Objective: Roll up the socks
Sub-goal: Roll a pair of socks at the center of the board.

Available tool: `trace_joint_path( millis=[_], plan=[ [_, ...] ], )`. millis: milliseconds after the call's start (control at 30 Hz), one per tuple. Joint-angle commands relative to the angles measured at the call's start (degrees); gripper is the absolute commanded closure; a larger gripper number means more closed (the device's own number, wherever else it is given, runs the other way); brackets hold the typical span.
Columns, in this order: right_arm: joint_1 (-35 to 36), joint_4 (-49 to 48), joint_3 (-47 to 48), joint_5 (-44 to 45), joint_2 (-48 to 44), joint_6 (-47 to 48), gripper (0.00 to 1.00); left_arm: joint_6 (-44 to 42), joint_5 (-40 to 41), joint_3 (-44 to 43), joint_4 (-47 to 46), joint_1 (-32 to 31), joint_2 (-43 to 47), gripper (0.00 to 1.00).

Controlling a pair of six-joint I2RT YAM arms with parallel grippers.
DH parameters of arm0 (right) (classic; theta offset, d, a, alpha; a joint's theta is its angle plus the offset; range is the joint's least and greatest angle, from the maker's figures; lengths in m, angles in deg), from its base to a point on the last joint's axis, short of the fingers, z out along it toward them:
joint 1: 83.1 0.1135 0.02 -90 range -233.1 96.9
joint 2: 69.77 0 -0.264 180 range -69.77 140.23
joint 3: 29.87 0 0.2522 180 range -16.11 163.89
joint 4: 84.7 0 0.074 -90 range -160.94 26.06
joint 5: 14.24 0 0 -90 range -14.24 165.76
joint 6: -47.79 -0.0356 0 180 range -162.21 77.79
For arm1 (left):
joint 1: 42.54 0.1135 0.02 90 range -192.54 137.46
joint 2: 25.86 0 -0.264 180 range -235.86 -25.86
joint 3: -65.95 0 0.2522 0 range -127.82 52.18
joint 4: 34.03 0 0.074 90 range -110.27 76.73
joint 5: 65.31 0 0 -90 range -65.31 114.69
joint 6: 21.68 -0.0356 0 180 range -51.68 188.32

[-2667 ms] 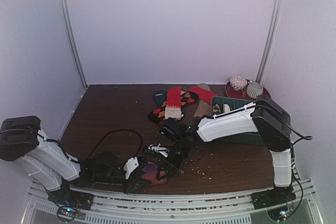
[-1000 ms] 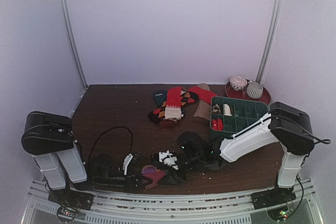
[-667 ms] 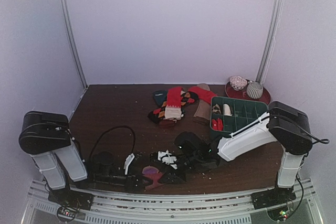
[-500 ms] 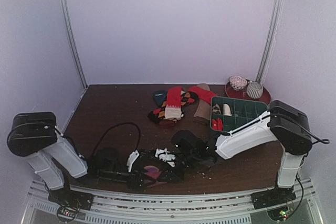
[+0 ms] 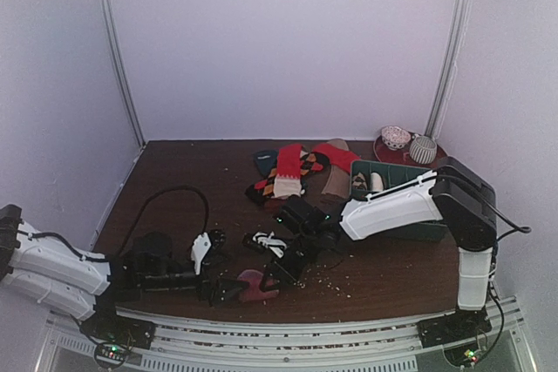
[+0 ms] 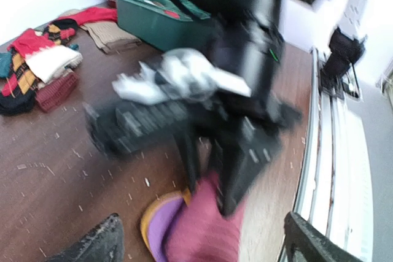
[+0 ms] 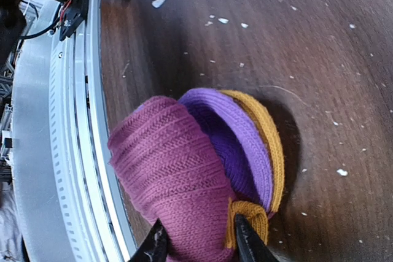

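A rolled sock bundle (image 5: pixel 254 284), magenta outside with purple and mustard layers, rests on the brown table near the front rail. My right gripper (image 5: pixel 274 276) reaches down to it from the right. In the right wrist view that gripper (image 7: pixel 199 246) is shut on the bundle (image 7: pixel 175 164), pinching the magenta roll and its mustard cuff. My left gripper (image 5: pixel 221 289) lies low on the table just left of the bundle. In the left wrist view the left gripper (image 6: pixel 202 246) stands open, its fingers wide on either side of the bundle (image 6: pixel 196 231) without touching it.
A pile of loose socks (image 5: pixel 292 172) lies at the back centre. A green compartment box (image 5: pixel 397 182) and a red plate (image 5: pixel 440 158) with a patterned bowl and a striped cup sit at the back right. A black cable (image 5: pixel 179 199) loops at the left. The metal rail (image 5: pixel 305 324) runs along the front edge.
My left gripper opened and let go of the bundle, and the left arm dropped low and back to the left. The right gripper closed on the bundle and shifted slightly left.
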Motion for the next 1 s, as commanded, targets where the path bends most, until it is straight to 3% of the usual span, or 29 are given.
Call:
trace_joint_path(
  millis=[0, 200, 467, 533, 600, 867, 967],
  plan=[
    [-2.2, 22.7, 0.7, 8.5, 8.2, 0.6, 0.68, -2.7, -0.2, 4.0, -6.4, -1.6, -2.2, 0.12],
    [-2.3, 25.0, 3.4, 8.7, 10.6, 1.7, 0.68, -5.5, -0.3, 1.3, -10.8, -1.6, -11.8, 0.14],
    [-2.6, 26.7, 4.1, 8.3, 11.9, 3.8, 0.68, -7.1, 0.2, -3.0, -12.9, -1.5, -18.0, 0.19],
    [-2.7, 26.9, 4.1, 8.3, 12.2, 4.2, 0.68, -6.6, -0.3, -3.1, -13.5, -1.5, -19.0, 0.33],
    [-2.9, 26.9, 4.2, 8.0, 12.2, 4.2, 0.68, -5.9, -0.6, -3.1, -13.6, -1.5, -20.0, 0.52],
    [-3.3, 26.8, 4.1, 6.6, 11.9, 5.0, 0.67, -3.6, -3.4, -1.3, -13.2, -1.5, -21.6, 0.60],
    [-3.2, 27.1, 4.4, 6.3, 12.1, 5.3, 0.67, -3.1, -3.7, -1.4, -12.5, -1.5, -22.7, 0.85]
  ],
)
